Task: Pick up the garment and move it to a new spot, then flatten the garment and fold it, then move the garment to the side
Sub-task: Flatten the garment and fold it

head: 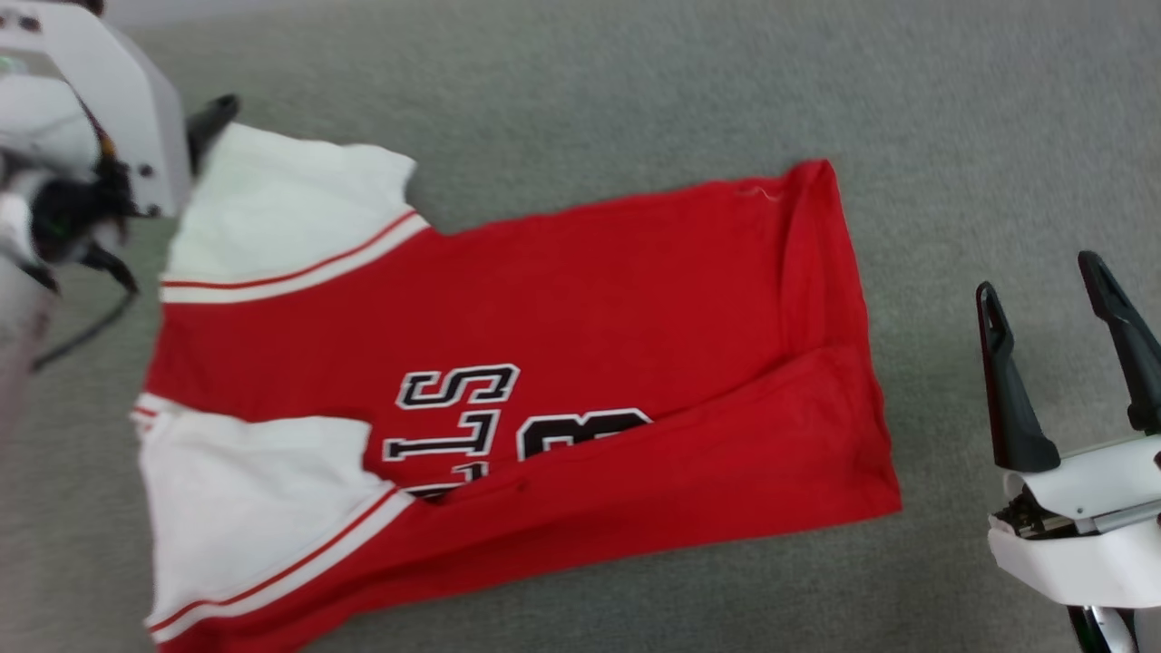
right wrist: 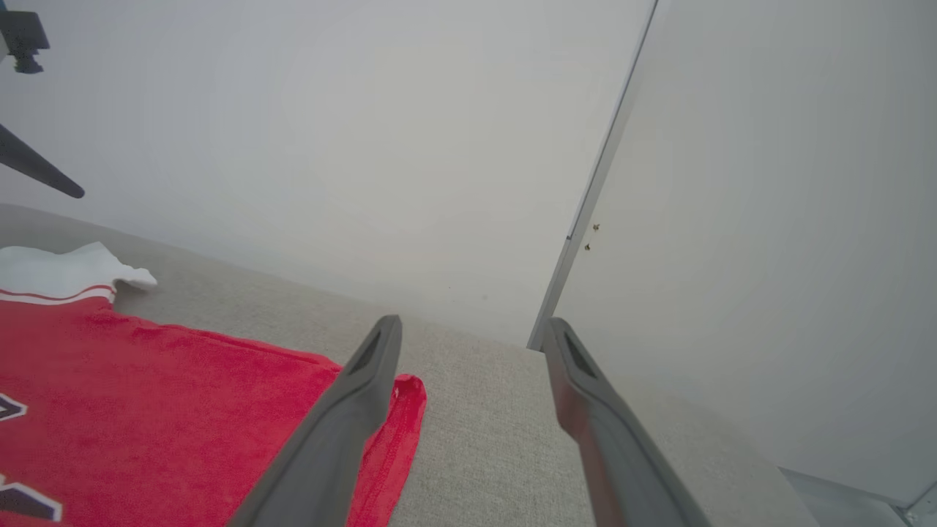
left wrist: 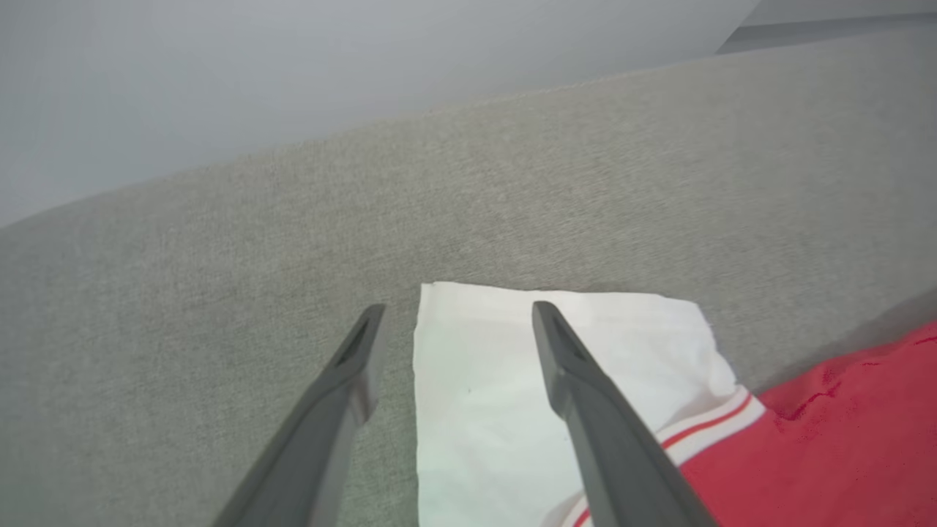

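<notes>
The garment [head: 580, 299], a red jersey with white sleeves and black white-outlined lettering, lies spread on the grey fabric surface, its near long edge folded up over part of the lettering. My left gripper [left wrist: 454, 311] hovers open above the far white sleeve [left wrist: 483, 395], one finger over the sleeve and the other over bare surface. In the head view one left fingertip [head: 213, 113] pokes out past the pale wrist housing at the sleeve's far corner. My right gripper [head: 1043, 281] stands open to the right of the garment's hem [right wrist: 399, 410], with nothing between its fingers.
The grey fabric surface [head: 635, 82] runs around the garment on all sides. A pale wall [right wrist: 366, 146] rises behind it, with a vertical seam or door edge [right wrist: 585, 219] at the right. The left arm's housing [head: 91, 136] and cables fill the head view's upper left corner.
</notes>
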### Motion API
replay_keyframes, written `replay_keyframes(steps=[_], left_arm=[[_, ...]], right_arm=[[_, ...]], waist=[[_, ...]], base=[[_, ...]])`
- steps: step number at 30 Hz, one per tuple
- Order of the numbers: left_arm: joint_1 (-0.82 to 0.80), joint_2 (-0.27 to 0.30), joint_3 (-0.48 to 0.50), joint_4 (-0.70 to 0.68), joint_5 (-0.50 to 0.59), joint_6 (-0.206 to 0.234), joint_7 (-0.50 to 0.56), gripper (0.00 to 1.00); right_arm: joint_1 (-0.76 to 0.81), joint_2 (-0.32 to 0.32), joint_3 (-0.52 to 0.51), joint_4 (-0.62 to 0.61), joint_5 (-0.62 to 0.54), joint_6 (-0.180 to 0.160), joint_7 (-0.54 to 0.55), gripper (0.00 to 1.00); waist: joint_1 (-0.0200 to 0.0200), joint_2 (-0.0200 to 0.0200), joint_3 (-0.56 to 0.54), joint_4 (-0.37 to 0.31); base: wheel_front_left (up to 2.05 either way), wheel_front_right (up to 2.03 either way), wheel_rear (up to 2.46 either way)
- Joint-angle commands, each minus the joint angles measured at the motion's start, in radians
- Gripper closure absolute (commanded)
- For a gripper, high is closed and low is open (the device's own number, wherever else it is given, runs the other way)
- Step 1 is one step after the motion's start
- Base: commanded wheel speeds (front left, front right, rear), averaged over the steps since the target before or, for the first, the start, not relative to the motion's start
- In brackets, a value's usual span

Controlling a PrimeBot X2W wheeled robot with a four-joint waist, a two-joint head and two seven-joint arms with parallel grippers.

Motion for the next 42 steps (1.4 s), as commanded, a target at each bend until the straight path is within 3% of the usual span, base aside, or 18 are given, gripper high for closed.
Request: replay_keyframes(steps=[1, 11, 15, 20, 21, 22, 28, 33, 38, 42], left_arm=[[-0.024, 0.006, -0.008, 0.021, 0.006, -0.008, 0.032, 0.00], [-0.192, 0.015, -0.098, 0.213, 0.033, -0.016, 0.391, 0.00], [-0.208, 0.007, -0.130, 0.260, 0.043, -0.020, 0.466, 0.00], [-0.220, -0.020, -0.131, 0.297, 0.034, -0.012, 0.480, 0.00], [-0.222, -0.029, -0.131, 0.302, 0.032, -0.013, 0.480, 0.56], [-0.228, -0.037, -0.126, 0.300, 0.028, -0.016, 0.464, 1.00], [-0.255, -0.067, -0.130, 0.299, 0.039, -0.031, 0.410, 1.00], [-0.273, -0.110, -0.126, 0.302, 0.032, -0.038, 0.369, 1.00], [-0.294, -0.157, -0.127, 0.309, 0.030, -0.049, 0.330, 1.00], [-0.310, -0.189, -0.134, 0.325, 0.037, -0.052, 0.307, 1.00]], right_arm=[[-0.014, 0.009, 0.000, -0.007, 0.003, -0.001, -0.004, 0.00], [-0.025, 0.024, 0.000, -0.010, 0.042, -0.001, -0.004, 0.00], [-0.030, 0.023, 0.001, -0.014, 0.057, -0.001, -0.005, 0.00], [-0.036, 0.009, -0.003, -0.011, 0.066, -0.001, -0.005, 0.00], [-0.038, 0.005, -0.001, -0.011, 0.069, -0.001, -0.004, 0.00], [-0.036, 0.004, 0.002, -0.006, 0.078, -0.001, -0.004, 0.00], [-0.073, -0.034, 0.027, 0.000, 0.144, -0.001, 0.052, 0.00], [-0.184, -0.102, 0.091, -0.016, 0.231, -0.001, 0.191, 0.00], [-0.348, -0.148, 0.144, 0.042, 0.306, 0.000, 0.475, 0.00], [-0.491, -0.116, 0.147, 0.119, 0.332, -0.001, 0.712, 0.00]], waist=[[0.0000, 0.0000, 0.078, -0.069], [0.0000, 0.0000, 0.148, -0.103], [0.0000, 0.0000, 0.160, -0.105], [0.0000, 0.0000, 0.171, -0.099], [0.0000, 0.0000, 0.173, -0.096], [0.0000, 0.0000, 0.174, -0.092], [0.0000, 0.0000, 0.172, -0.062], [0.0000, 0.0000, 0.164, -0.031], [0.0000, 0.0000, 0.155, 0.007], [0.0000, 0.0000, 0.154, 0.032]], base=[[0.00, 0.00, 0.00], [0.00, 0.00, 0.00], [0.00, 0.00, 0.00], [0.00, 0.00, 0.00], [0.00, 0.00, 0.00], [0.00, 0.00, 0.00], [0.00, 0.00, 0.00], [0.00, 0.00, 0.00], [0.00, 0.00, 0.00], [0.00, 0.00, 0.00]])
